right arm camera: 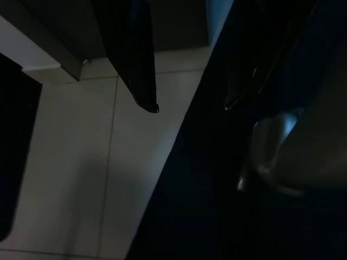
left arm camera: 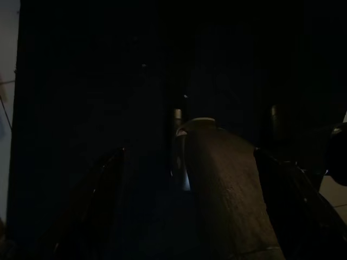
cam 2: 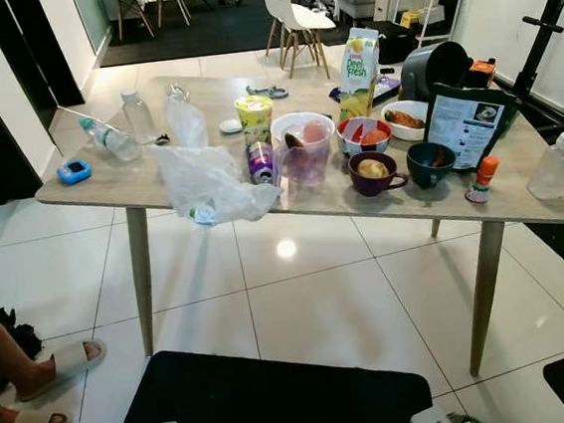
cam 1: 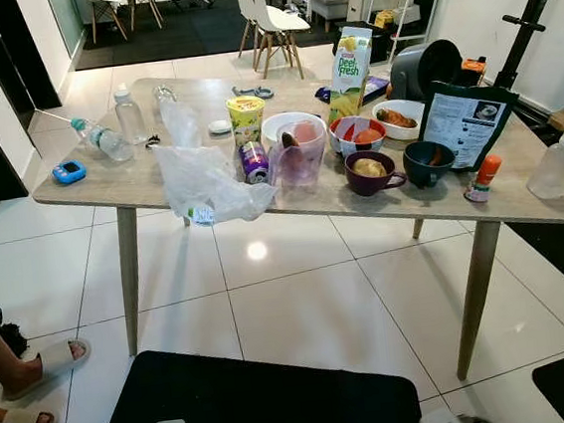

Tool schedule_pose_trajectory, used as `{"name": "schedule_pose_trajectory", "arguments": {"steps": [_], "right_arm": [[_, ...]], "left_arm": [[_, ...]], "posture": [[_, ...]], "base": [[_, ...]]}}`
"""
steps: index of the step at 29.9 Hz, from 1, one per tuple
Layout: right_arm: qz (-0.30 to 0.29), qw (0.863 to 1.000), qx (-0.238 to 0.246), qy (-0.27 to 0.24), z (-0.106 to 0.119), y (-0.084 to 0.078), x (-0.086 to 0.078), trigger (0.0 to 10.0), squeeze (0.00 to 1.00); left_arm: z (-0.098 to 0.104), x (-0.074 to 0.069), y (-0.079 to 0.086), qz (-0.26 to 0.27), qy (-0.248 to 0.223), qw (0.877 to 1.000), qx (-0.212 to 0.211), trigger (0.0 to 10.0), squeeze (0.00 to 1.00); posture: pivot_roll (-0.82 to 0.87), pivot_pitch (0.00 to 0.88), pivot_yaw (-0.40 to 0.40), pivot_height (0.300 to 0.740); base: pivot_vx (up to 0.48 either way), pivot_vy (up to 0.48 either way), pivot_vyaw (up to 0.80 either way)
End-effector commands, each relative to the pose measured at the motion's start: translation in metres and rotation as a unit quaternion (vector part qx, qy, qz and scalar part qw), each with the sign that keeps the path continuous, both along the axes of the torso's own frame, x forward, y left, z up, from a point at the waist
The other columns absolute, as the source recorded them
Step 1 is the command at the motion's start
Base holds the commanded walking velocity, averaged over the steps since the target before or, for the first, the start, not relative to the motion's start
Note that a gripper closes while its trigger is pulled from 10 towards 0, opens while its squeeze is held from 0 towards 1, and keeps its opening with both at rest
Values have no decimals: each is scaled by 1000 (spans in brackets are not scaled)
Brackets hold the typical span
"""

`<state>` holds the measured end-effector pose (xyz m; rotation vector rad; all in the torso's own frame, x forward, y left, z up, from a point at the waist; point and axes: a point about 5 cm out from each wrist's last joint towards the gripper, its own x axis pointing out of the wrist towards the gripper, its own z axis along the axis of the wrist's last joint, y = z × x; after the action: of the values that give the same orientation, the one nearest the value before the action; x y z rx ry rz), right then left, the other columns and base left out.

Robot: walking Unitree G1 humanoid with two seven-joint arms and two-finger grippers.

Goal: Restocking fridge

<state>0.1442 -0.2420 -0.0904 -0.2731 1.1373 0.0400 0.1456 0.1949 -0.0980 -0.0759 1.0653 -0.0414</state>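
Desk crowded, left to right: water bottle, loose plastic bag, cup, pitcher, juice carton, bowls, mug, white bottle. Both arms are moving; right tool is released, fingers apart over floor tiles; left tool's state cannot be told. Reaching across this clutter risks toppling the tall carton or snagging the bag.

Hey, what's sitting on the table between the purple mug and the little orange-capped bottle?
A dark teal bowl sits between the purple mug and the orange-capped bottle, seen in both eye views. Just behind it leans a black pouch.
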Motion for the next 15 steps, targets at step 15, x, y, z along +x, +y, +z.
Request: {"name": "schedule_pose_trajectory", "arguments": {"steps": [15], "right_arm": [[-44, 998, 24, -22, -1, 17, 8, 10000, 0]], "left_arm": [[3, 5, 10, 40, -5, 999, 7, 10000, 0]], "posture": [[38, 8, -20, 740]], "base": [[0, 0, 0]]}}
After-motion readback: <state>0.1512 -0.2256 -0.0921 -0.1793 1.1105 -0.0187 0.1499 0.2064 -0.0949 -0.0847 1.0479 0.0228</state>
